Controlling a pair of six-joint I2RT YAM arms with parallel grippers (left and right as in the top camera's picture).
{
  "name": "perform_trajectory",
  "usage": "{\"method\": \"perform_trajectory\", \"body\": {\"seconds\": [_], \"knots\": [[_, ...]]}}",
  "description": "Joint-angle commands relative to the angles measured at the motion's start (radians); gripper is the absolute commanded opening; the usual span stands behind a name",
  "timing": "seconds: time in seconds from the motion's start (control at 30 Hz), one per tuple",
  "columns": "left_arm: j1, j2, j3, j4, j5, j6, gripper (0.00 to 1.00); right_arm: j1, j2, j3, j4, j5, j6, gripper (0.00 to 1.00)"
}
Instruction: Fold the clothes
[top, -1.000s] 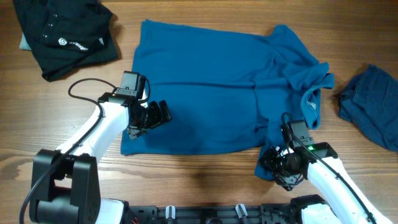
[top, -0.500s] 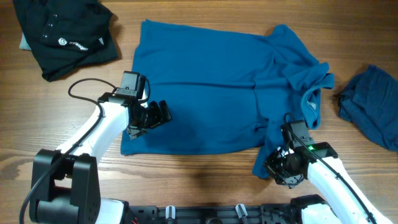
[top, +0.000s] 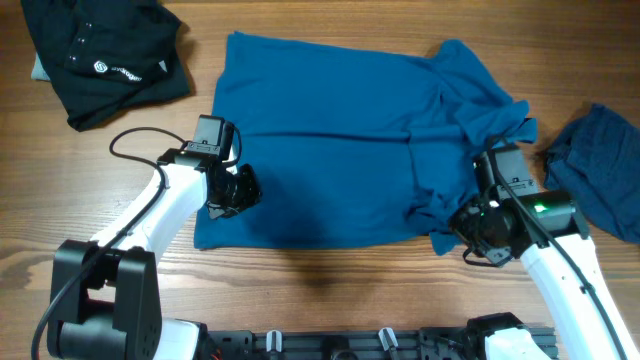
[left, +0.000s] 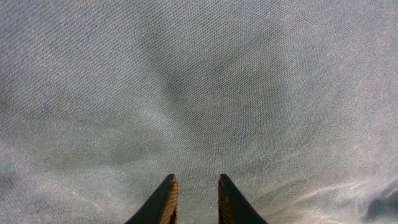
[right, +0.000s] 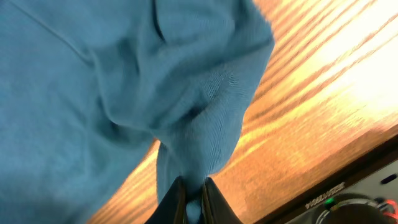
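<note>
The mid-blue T-shirt (top: 330, 150) is spread across the middle of the worktop (top: 330, 290). It is judged thin, limp and light, likely to drape and bunch when lifted, so hems and corners are best pinched. A fold at its 5 o'clock corner is clenched in the right claw (right: 191, 193). At its 8 o'clock edge the left claw (left: 196, 193) is narrowed over the cloth, and whether any is pinched cannot be told. A darker blue garment (top: 600, 175) lies at 3 o'clock, a black garment (top: 100, 50) at 10 o'clock.

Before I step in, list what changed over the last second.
The right gripper, fingers shut on a corner of the mid-blue fabric T-shirt, dragged it forward and rightward. The left gripper closed its fingers on the shirt's left edge. Black garment and darker-blue garment stayed.
</note>
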Motion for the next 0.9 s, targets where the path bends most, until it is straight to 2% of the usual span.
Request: {"method": "perform_trajectory", "body": {"seconds": [0.0,0.1,0.23,0.3,0.37,0.47,0.57,0.77,0.87], "knots": [[0.005,0.011,-0.005,-0.014,-0.027,0.000,0.18,0.004,-0.011,0.048,-0.010,0.121,-0.006,0.10],[0.010,0.011,-0.005,-0.021,-0.036,-0.001,0.18,-0.016,-0.011,0.072,-0.010,0.152,-0.006,0.05],[0.018,0.011,-0.005,-0.024,-0.036,-0.001,0.19,-0.051,-0.011,0.103,-0.008,0.131,-0.045,0.04],[0.018,0.011,-0.005,-0.023,-0.036,-0.001,0.28,-0.051,-0.011,0.103,-0.011,0.079,-0.089,0.05],[0.018,0.011,-0.005,-0.023,-0.036,-0.001,0.38,-0.051,-0.008,0.101,-0.028,0.011,-0.128,0.13],[0.018,0.011,-0.005,-0.023,-0.036,-0.001,0.55,-0.049,-0.008,0.074,-0.047,-0.135,-0.193,0.20],[0.018,0.011,-0.005,-0.022,-0.036,-0.001,0.62,-0.033,-0.008,-0.002,-0.060,-0.186,-0.214,0.27],[0.018,0.011,-0.005,-0.019,-0.035,-0.001,0.64,-0.005,-0.008,-0.204,-0.020,-0.257,-0.183,0.28],[0.018,0.011,-0.005,-0.015,-0.035,-0.001,0.64,-0.002,-0.009,-0.339,0.083,-0.349,-0.186,0.28]]}}
